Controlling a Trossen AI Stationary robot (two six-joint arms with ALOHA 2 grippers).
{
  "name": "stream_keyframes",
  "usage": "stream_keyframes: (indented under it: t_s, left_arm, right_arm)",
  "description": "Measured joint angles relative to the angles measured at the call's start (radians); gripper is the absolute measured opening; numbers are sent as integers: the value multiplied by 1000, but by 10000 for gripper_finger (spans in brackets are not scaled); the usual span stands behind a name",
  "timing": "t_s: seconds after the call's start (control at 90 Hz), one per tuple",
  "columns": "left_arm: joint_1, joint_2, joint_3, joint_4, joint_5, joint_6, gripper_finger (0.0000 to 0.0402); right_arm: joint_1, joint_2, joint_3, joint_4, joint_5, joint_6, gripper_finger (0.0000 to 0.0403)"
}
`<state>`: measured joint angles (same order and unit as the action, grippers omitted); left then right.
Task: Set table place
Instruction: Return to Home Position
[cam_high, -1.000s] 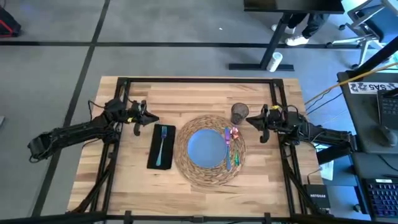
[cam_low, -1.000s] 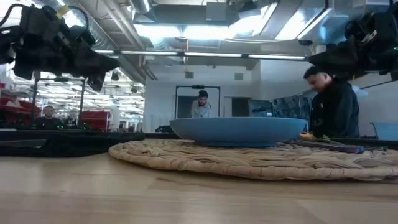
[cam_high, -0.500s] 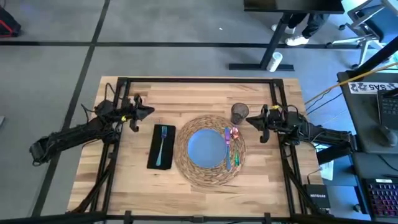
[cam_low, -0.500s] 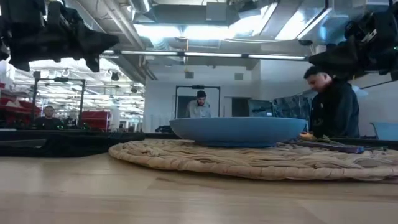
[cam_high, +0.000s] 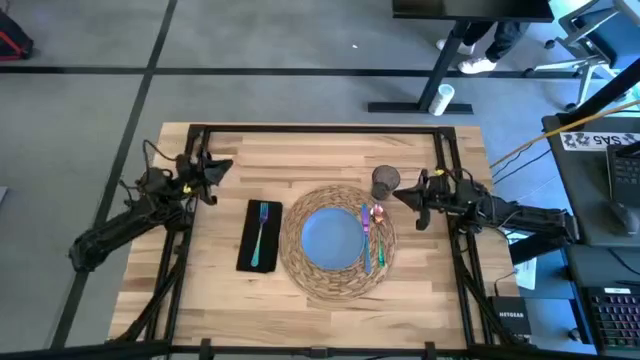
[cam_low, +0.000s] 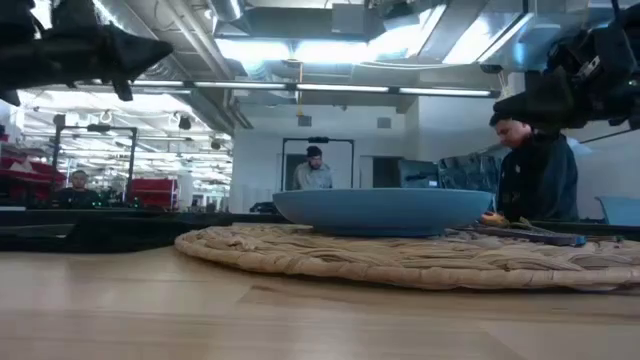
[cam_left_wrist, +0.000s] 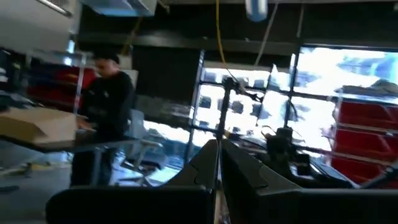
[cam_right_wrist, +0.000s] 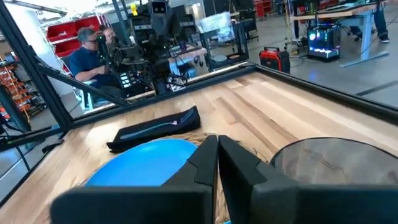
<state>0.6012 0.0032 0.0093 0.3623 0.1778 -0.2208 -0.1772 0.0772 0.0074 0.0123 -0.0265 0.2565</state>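
On the table (cam_high: 430, 280) lies a round woven placemat (cam_high: 335, 285) with a pale blue plate (cam_high: 330, 238) on it. Colourful-handled cutlery (cam_high: 369, 235) lies on the mat at the plate's right. Left of the mat, a black napkin (cam_high: 258, 236) lies flat with a teal fork (cam_high: 262, 228) on top. A small grey cup (cam_high: 385, 182) stands at the mat's far right. My left gripper (cam_high: 218, 168) hangs shut above the table's far left, away from the napkin. Just right of the cup, my right gripper (cam_high: 405, 197) hangs shut with nothing in it.
Black frame bars (cam_high: 320, 128) run along the table's far edge and down both sides. People show in the room behind the table (cam_low: 535, 170), and another sits at a desk (cam_right_wrist: 87, 59). Bare wood lies near the table's front edge (cam_high: 300, 320).
My left gripper has drawn away from the napkin, going up and toward the table's far left corner. It stays shut. The napkin, fork and the other pieces have kept their places.
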Motion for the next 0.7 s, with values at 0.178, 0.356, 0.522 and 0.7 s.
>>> stream_keyframes:
  t_s: [0.178, 0.356, 0.522, 0.7]
  left_arm:
    - [-15, 0, 0, -64, 16, -12, 0]
    - [-64, 0, 0, -65, 34, -6, 0]
    - [-109, 1, 0, -134, 61, -15, 0]
    - [-178, 0, 0, -150, 116, -30, 0]
  right_arm:
    - [0, 2, 0, 0, -1, 0, 0]
    - [0, 8, 0, 0, 3, 0, 0]
    - [0, 17, 0, -3, 19, 0, 0]
    - [0, 17, 0, -3, 26, 0, 0]
